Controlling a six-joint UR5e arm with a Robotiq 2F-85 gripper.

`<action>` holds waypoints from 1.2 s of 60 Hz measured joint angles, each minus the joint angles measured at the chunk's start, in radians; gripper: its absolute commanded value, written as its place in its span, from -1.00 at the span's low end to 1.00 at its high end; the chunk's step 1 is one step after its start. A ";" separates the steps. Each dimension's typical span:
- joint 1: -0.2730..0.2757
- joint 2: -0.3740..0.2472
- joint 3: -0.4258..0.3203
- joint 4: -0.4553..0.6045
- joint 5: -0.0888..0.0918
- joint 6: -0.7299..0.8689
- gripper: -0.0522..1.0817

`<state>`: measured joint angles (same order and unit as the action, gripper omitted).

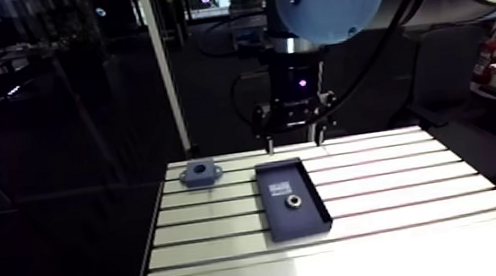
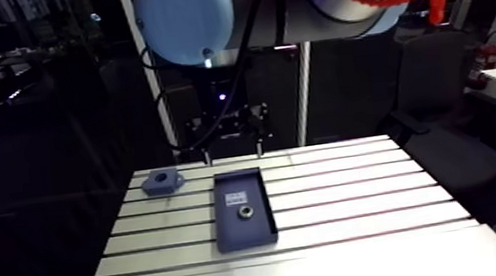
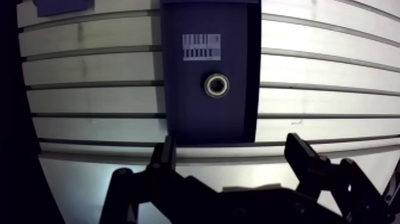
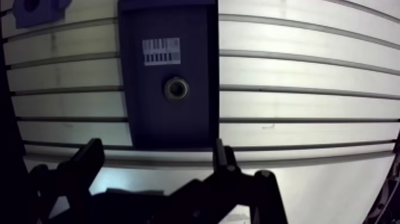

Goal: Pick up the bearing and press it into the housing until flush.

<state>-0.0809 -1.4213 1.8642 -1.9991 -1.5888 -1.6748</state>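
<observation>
A small metal ring bearing (image 3: 216, 84) lies in a dark blue tray (image 3: 184, 119) on the slotted table, next to a barcode label (image 3: 201, 47). The blue housing (image 1: 201, 173) with a round hole sits on the table beyond the tray's far left corner. My gripper (image 3: 232, 155) hangs high above the tray's near end, open with nothing between its fingers (image 3: 164, 156). In the wrist view the bearing lies ahead of the fingers, roughly in line with the gap.
The slotted aluminium table (image 1: 403, 193) stretches wide to the right of the tray. A vertical post (image 1: 167, 77) stands behind the table's back left corner near the housing.
</observation>
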 measured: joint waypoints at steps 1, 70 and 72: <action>0.000 0.006 0.003 -0.006 0.000 0.001 -0.83; -0.005 0.204 0.040 -0.155 -0.003 -0.009 -0.34; -0.005 0.207 0.041 -0.158 -0.003 -0.009 -0.34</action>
<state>-0.0857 -1.2140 1.9053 -2.1571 -1.5915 -1.6842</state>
